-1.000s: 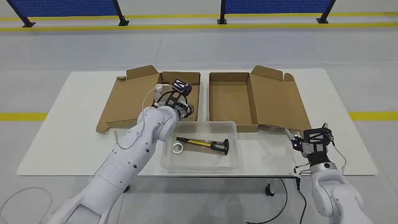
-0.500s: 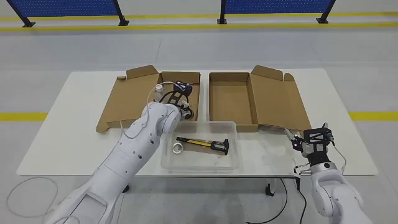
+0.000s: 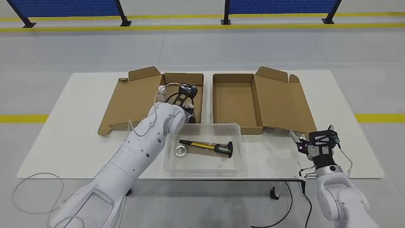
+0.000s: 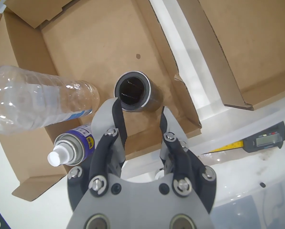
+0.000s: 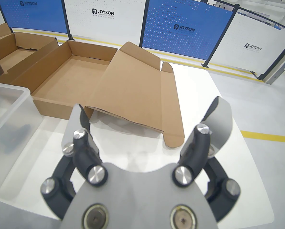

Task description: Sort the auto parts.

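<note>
Left gripper [image 4: 139, 107] is over the left cardboard box [image 4: 97, 44]; jaws part-open at sleeve width, tips clear of a dark metal sleeve [image 4: 153, 97], open end facing the wrist; the sleeve stands on the box floor. Clear plastic bottle [image 4: 32, 98] stands just beside the jaws in the same box; blue spray can [image 4: 73, 144] stands near it, next to one finger. Back behind the jaws is the clear bin [image 3: 205, 164], holding a digital caliper [image 4: 261, 141]. Right gripper [image 5: 148, 107] is well above the table [image 5: 195, 84]; jaws spread wide, holding nothing; right cardboard box [image 5: 68, 72] sits ahead of its tips, flap folded out nearest them.
</note>
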Motion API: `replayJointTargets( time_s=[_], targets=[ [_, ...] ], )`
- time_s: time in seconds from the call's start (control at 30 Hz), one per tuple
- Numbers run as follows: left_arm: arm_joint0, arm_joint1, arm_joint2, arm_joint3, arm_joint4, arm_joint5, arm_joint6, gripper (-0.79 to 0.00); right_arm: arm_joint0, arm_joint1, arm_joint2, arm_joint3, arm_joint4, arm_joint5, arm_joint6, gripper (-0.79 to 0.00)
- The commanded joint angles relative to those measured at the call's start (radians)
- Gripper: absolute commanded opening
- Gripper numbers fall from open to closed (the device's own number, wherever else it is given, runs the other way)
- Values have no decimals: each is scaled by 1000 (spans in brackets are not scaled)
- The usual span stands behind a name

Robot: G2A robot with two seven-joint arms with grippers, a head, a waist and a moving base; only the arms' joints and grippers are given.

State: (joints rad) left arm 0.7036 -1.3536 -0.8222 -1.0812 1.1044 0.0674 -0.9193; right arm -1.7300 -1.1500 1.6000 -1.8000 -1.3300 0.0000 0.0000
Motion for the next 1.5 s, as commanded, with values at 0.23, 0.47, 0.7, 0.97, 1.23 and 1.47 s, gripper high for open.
replayJointTargets(
  time_s=[0.23, 0.47, 0.7, 0.97, 1.23, 1.47],
  targets=[
    [38, 9, -49, -90, 48, 28, 86, 0, 0, 0, 0, 0, 0, 0, 0, 0],
    [167, 44, -166, -296, 109, 62, 211, 0, 0, 0, 0, 0, 0, 0, 0, 0],
    [344, 79, -308, -528, 193, 99, 352, 0, 0, 0, 0, 0, 0, 0, 0, 0],
    [562, 103, -431, -698, 270, 125, 513, 0, 0, 0, 0, 0, 0, 0, 0, 0],
    [708, 112, -507, -809, 321, 173, 546, 0, 0, 0, 0, 0, 0, 0, 0, 0],
    [816, 114, -555, -896, 325, 189, 554, 0, 0, 0, 0, 0, 0, 0, 0, 0]
  ],
)
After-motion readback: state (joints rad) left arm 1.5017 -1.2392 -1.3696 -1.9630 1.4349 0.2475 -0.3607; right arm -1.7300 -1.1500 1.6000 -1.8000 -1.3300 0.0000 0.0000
